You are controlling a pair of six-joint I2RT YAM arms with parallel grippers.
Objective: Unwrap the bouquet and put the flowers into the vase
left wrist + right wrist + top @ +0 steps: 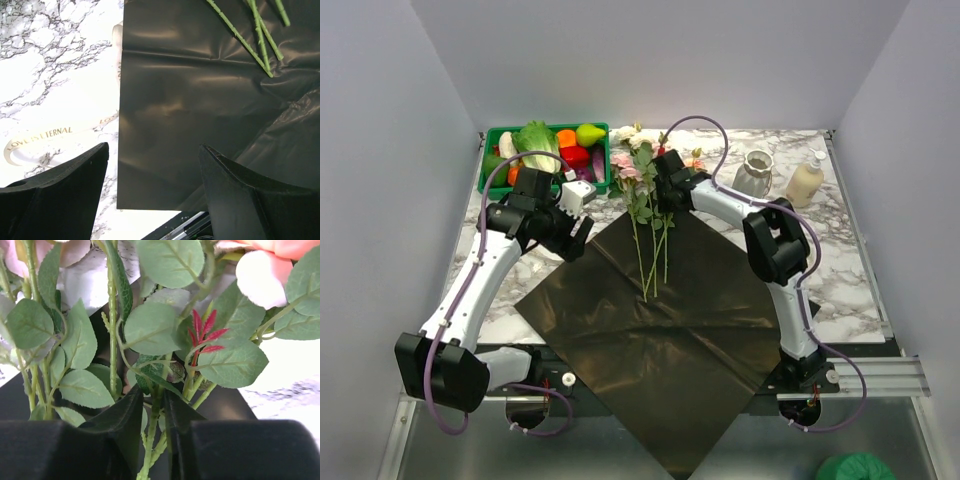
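Two arms work over a marble worktop (840,270) on which a sheet of dark wrapping paper (660,340) lies unfolded and flat, one corner pointing away from the arm bases. The flowers (642,205) rest across that far corner, pink and cream blooms out on the marble and thin green stems running back over the paper. The right jaws sit down among the foliage; in the right wrist view the two dark fingers (115,435) stand almost together with a green stem between them, closed on the flowers amid round leaves and one sprig of small red leaves. The left jaws hover at the paper's left corner with nothing between them. The left wrist view shows their fingers (65,195) spread wide, one above the marble and one above the paper, and the stem ends lie at the upper right of that view. A cream ribbon (45,135) printed "LOVE IS ETERNAL" lies loose on the marble beside the paper's edge. The vase (753,175) stands upright at the far right, off the paper and apart from the blooms, just beside a cream bottle (805,183). A green crate (548,127) of toy vegetables occupies the far left, behind the left arm's wrist.
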